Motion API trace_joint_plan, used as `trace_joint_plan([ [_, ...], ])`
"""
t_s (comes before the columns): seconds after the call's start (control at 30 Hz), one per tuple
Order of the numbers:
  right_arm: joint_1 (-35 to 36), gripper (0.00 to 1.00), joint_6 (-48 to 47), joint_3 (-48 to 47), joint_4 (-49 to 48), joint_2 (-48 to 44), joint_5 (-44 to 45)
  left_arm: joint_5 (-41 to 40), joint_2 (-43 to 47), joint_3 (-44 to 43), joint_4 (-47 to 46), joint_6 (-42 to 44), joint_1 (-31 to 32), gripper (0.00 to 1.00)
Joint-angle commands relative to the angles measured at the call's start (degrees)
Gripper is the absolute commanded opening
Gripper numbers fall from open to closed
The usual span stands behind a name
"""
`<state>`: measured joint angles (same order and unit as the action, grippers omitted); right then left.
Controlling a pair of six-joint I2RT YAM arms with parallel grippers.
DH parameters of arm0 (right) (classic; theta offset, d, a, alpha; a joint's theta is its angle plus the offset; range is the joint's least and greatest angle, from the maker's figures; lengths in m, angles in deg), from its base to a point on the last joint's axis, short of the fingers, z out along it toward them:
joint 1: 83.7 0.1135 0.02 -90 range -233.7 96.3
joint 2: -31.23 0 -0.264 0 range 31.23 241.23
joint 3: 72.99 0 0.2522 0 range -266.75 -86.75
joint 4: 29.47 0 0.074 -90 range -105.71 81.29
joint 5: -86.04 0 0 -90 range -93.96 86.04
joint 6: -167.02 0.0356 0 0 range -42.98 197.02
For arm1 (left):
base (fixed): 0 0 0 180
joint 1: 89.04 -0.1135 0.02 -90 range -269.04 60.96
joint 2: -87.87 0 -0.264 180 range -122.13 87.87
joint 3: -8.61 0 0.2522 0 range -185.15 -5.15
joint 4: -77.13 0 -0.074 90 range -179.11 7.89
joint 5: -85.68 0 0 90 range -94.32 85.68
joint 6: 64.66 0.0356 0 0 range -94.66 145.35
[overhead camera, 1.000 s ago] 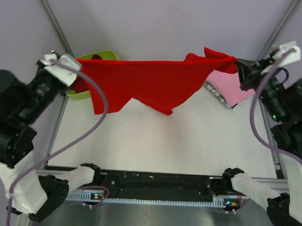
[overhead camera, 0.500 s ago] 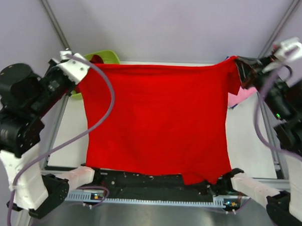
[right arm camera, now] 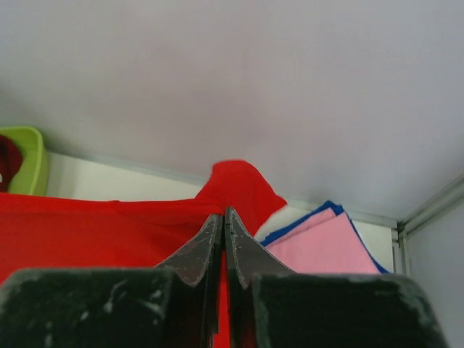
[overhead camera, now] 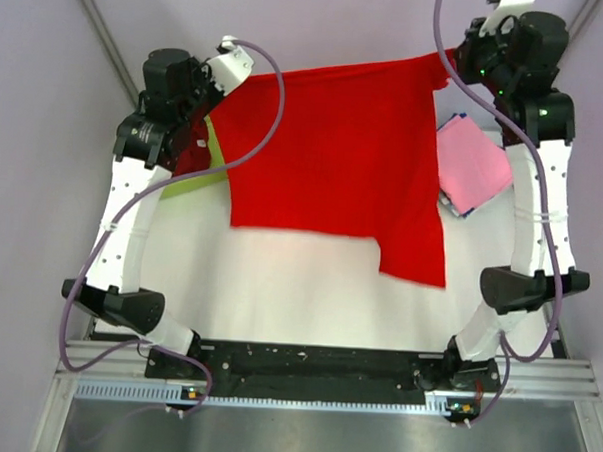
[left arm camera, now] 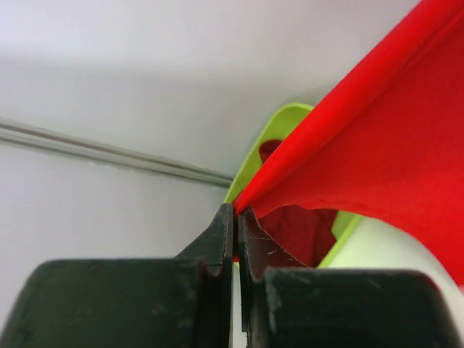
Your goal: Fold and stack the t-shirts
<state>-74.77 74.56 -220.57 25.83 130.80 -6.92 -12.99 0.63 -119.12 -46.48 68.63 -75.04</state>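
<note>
A bright red t-shirt [overhead camera: 335, 147] hangs spread between my two raised grippers over the back of the table, its lower edge and one sleeve drooping toward the white surface. My left gripper [overhead camera: 220, 74] is shut on its left corner [left arm camera: 250, 199]. My right gripper [overhead camera: 451, 64] is shut on its right corner [right arm camera: 235, 185]. A folded pink t-shirt [overhead camera: 472, 163] lies on blue ones [right arm camera: 301, 221] at the back right. A darker red t-shirt [left arm camera: 301, 232] lies in the lime-green tub [overhead camera: 199, 176].
The lime-green tub [left arm camera: 279, 127] stands at the back left, partly behind the hanging shirt. The metal frame posts [overhead camera: 105, 37] run along the table's sides. The black rail [overhead camera: 315, 365] lies along the near edge.
Both arms have moved farther back and come down. The red t-shirt moved with them, away from the front rail, and now hangs farther back.
</note>
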Motion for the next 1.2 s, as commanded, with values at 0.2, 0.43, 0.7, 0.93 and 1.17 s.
trace_joint_plan([
  [0.2,-1.02,0.00,-10.53,14.94,-1.03,-23.25,-18.16,4.26,8.74,3.47,-0.02,3.12,-0.82,0.00],
  [0.43,11.58,0.00,-13.02,57.92,1.00,-40.15,-41.53,9.20,13.76,34.65,3.61,2.42,-2.83,0.00],
  [0.7,42.37,0.00,1.05,78.98,-3.22,-22.26,-30.46,4.54,21.84,62.00,-1.49,3.82,-8.11,0.00],
  [0.93,50.48,0.36,3.69,70.80,-2.87,-10.62,-21.92,0.24,25.10,76.35,-8.62,6.28,-12.14,0.00],
  [1.17,43.31,0.60,13.95,77.29,-2.78,-26.24,-8.74,-1.70,26.68,78.90,-7.31,7.25,-15.49,0.00],
])
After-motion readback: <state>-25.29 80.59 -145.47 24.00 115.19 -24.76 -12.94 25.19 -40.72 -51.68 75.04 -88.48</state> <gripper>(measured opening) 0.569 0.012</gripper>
